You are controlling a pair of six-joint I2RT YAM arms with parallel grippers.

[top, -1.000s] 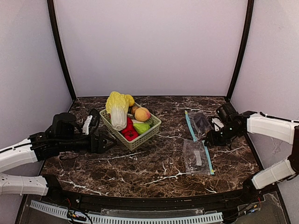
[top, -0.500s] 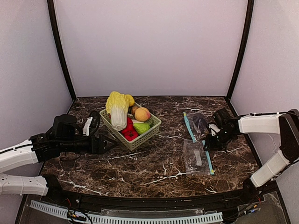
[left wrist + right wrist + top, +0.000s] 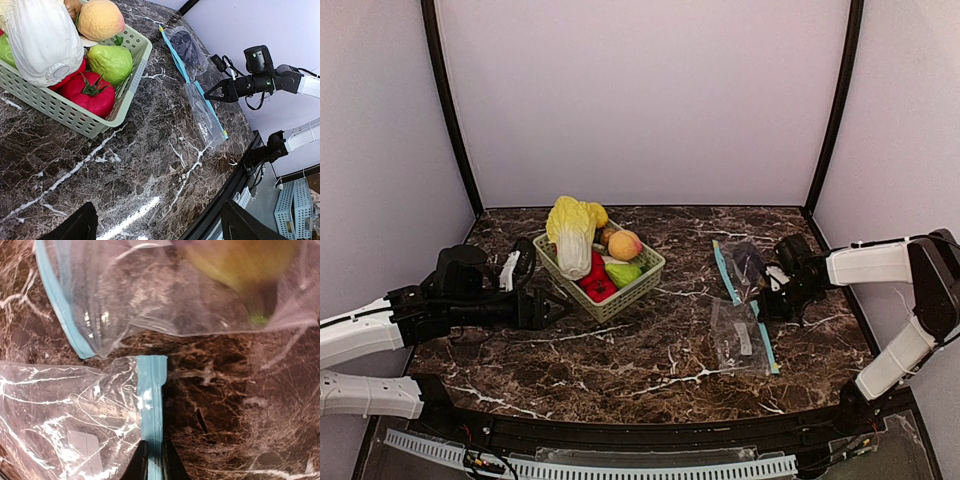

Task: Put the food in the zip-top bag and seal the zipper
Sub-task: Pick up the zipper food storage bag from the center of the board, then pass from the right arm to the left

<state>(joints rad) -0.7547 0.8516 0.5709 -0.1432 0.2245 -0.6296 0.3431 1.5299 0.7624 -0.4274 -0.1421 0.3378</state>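
— Where the near zip-top bag lies flat on the surface, what do the right jaws hold?

— They are pinched together on its blue zipper strip, close to the strip's far end.

— And the food?

— The eggplant sits inside the far bag, just beyond those jaws. The peach and the green fruit lie in the basket at far left, beside the cabbage and a red pepper. The left jaws stand wide apart just left of the basket, not touching it.
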